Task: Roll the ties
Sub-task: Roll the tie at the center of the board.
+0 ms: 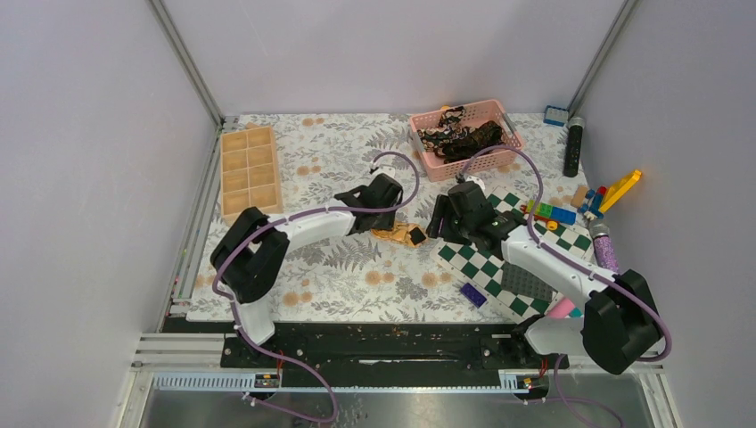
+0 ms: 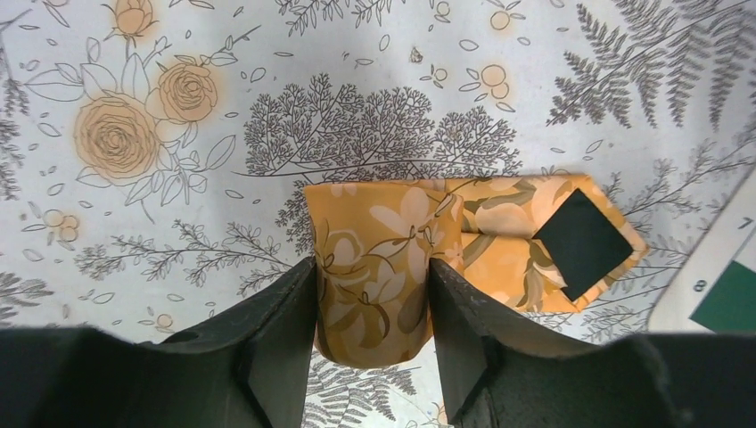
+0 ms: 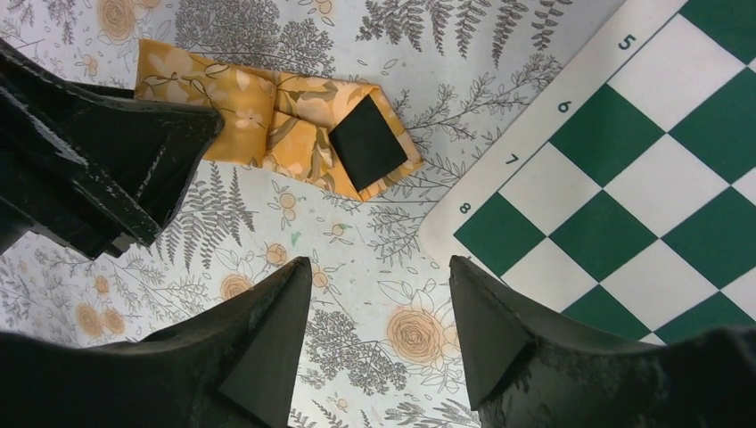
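Note:
The golden-tan tie (image 1: pixel 398 234) lies folded up on the flowered table cloth between the two arms, its black lining patch (image 2: pixel 583 242) facing up at one end. My left gripper (image 2: pixel 373 294) is part open around the rolled end of this tie (image 2: pixel 379 267), one finger on each side. My right gripper (image 3: pixel 379 285) is open and empty, just right of the tie (image 3: pixel 294 125), over bare cloth. Dark ties with light prints (image 1: pixel 459 135) lie heaped in the pink basket (image 1: pixel 426 160) at the back.
A green-and-white checkered board (image 1: pixel 517 267) lies under the right arm. A tan compartment tray (image 1: pixel 250 171) stands at the back left. Toy bricks (image 1: pixel 579 209), a black cylinder (image 1: pixel 573 147) and a purple brick (image 1: pixel 473 295) lie on the right side.

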